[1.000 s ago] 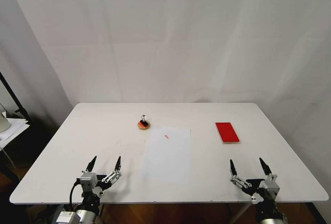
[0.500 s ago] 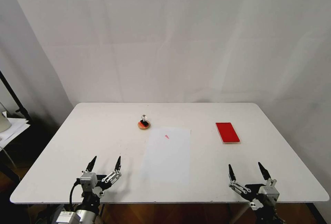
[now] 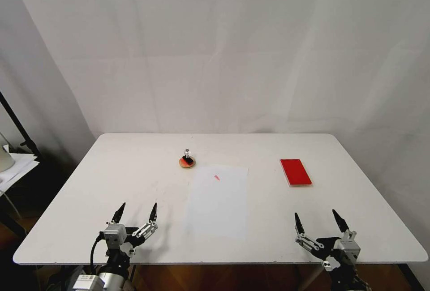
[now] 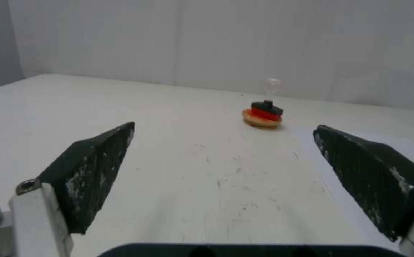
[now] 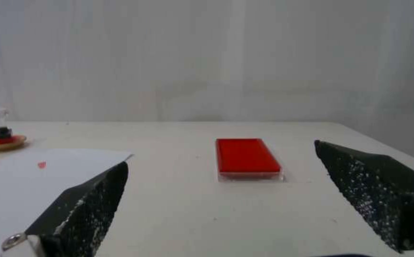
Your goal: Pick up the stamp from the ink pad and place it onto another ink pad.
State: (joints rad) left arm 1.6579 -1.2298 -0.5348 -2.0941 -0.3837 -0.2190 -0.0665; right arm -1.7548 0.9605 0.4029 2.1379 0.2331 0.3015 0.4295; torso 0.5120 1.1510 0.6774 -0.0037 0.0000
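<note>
The tiny stamp (image 3: 187,156), black base with a clear knob, stands upright on the small round orange-red ink pad (image 3: 181,163) at the table's middle back. In the left wrist view the stamp (image 4: 267,105) and the round pad (image 4: 260,122) lie ahead, well apart from the fingers. The flat red rectangular ink pad (image 3: 295,172) lies bare at the right; the right wrist view has this pad (image 5: 247,157) straight ahead and the stamp (image 5: 1,132) far off to one side. My left gripper (image 3: 138,208) and right gripper (image 3: 316,216) hover open near the front edge, both holding nothing.
A white sheet of paper (image 3: 218,201) with a small red stamp mark (image 3: 217,177) lies in the table's middle, between the two pads. The white table (image 3: 89,183) ends close behind both grippers. A white curtain backs the scene.
My right gripper has drawn back toward the table's front edge and slightly left. The left gripper, the stamp and both pads have not moved.
</note>
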